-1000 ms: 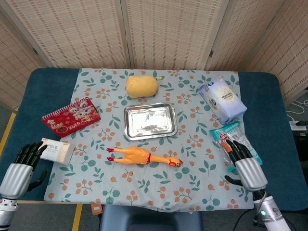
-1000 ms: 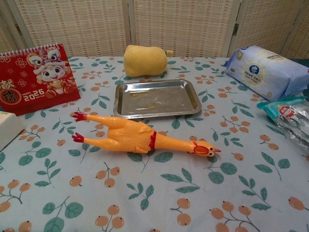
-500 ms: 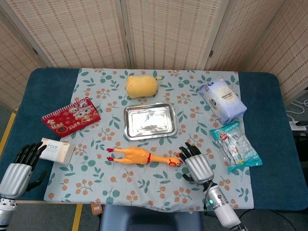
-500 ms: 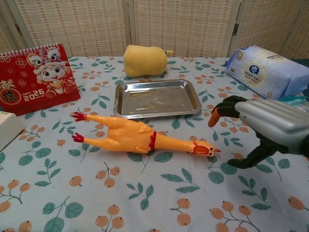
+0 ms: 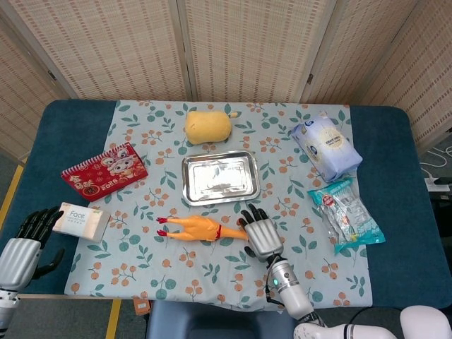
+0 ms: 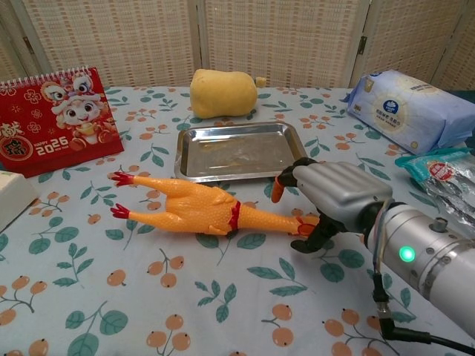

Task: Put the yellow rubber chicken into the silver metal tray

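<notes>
Lying lengthwise on the counter (image 5: 395, 141) just in front of the silver metal tray (image 6: 241, 150), the yellow rubber chicken (image 6: 200, 210) looks light, soft and floppy, so the right robot hand (image 6: 326, 199), fingers spread over its head, should probably grip its thin neck.

Red 2026 desk calendar (image 5: 104, 171) stands at the cloth's left edge. White Face tissue pack (image 5: 84, 221) lies nearer the front left corner. Yellow plush (image 5: 207, 126) sits at the far centre. Blue wet-wipes pack (image 5: 325, 148) and clear snack bag (image 5: 347, 215) lie right.
</notes>
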